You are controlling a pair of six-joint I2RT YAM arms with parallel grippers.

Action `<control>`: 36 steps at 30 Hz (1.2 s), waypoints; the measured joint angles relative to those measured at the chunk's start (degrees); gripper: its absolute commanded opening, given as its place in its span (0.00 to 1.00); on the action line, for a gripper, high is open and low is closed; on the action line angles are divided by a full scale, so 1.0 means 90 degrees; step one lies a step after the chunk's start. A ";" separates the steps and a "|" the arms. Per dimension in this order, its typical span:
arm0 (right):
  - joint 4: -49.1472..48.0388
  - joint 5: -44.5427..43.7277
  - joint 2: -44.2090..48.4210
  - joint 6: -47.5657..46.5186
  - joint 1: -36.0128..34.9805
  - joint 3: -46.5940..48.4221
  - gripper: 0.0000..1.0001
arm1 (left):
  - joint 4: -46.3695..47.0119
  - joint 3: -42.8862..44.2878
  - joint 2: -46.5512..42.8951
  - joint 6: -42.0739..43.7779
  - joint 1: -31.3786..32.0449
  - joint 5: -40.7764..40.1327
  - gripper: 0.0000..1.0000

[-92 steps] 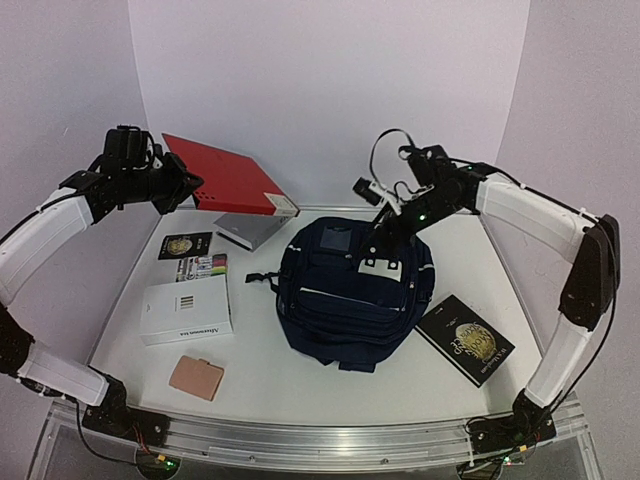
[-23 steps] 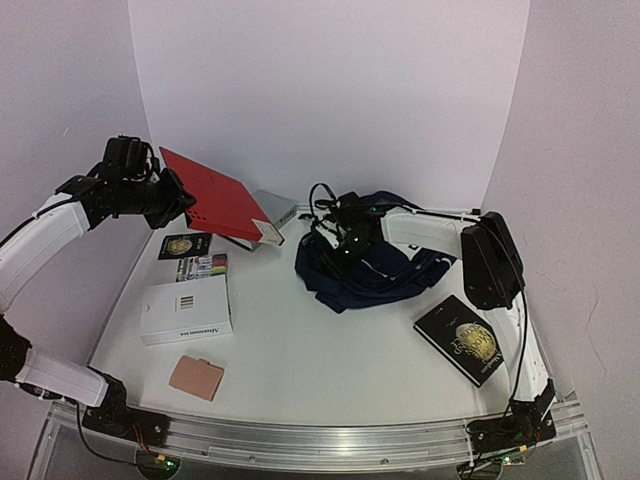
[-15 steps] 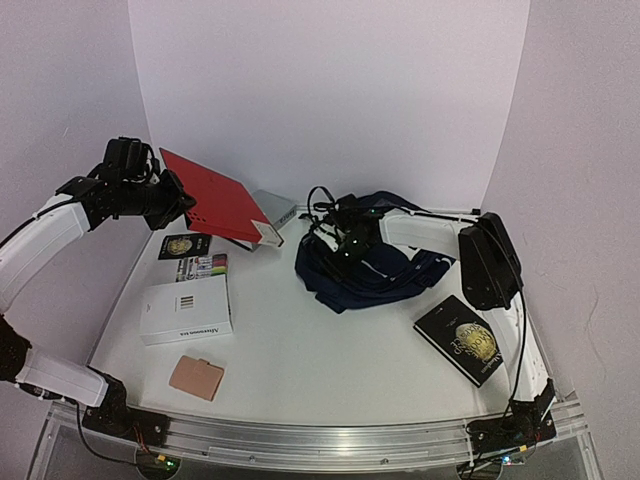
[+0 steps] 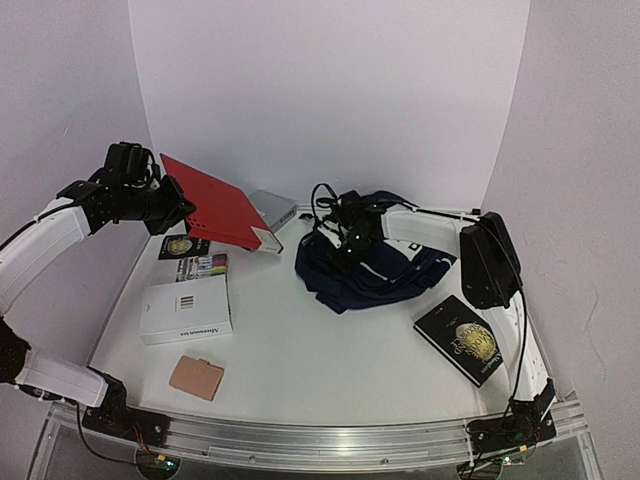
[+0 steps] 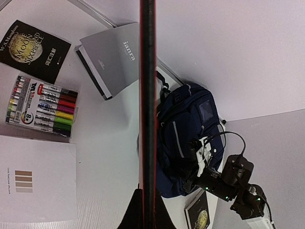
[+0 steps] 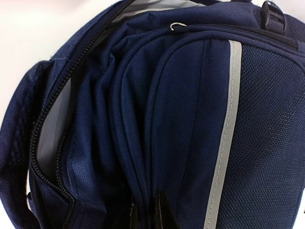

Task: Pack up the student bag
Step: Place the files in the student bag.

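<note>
red folder (image 5: 147,95) edge-on, apparently gripped | student bag (image 5: 186,138) right | markers (image 5: 43,107) left

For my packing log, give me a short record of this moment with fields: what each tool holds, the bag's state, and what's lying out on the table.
left tool: shut on the red folder, held tilted in the air at the rear left
right tool: shut on a fold of the student bag
bag state: lying at the rear centre, one compartment unzipped, grey lining showing
loose on table: grey book, marker set, white book, small black book, large black book, tan pouch
</note>
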State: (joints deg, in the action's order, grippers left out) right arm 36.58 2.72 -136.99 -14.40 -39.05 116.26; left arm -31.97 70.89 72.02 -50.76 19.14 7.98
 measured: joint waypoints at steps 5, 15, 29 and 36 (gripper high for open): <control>0.0360 0.0708 0.0002 0.0331 0.0258 0.0317 0.00 | 0.0007 -0.0014 -0.0004 0.0114 -0.0007 0.0241 0.00; 0.0782 0.3003 0.0067 0.1229 0.1211 0.1207 0.00 | 0.0237 -0.0243 -0.0217 0.0302 -0.0007 0.1089 0.00; 0.0027 0.4599 0.0294 0.3179 0.1805 0.1789 0.00 | 0.2296 -0.1144 0.0259 -0.0889 0.0002 0.2519 0.00; -0.0537 0.4890 0.0318 0.4135 0.1807 0.1888 0.00 | 0.3442 -0.1275 0.0912 -0.1348 0.0040 0.2717 0.00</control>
State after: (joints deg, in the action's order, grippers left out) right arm 31.75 46.73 -134.13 22.82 -22.79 133.25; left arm -0.99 59.42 80.23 -62.90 19.50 32.44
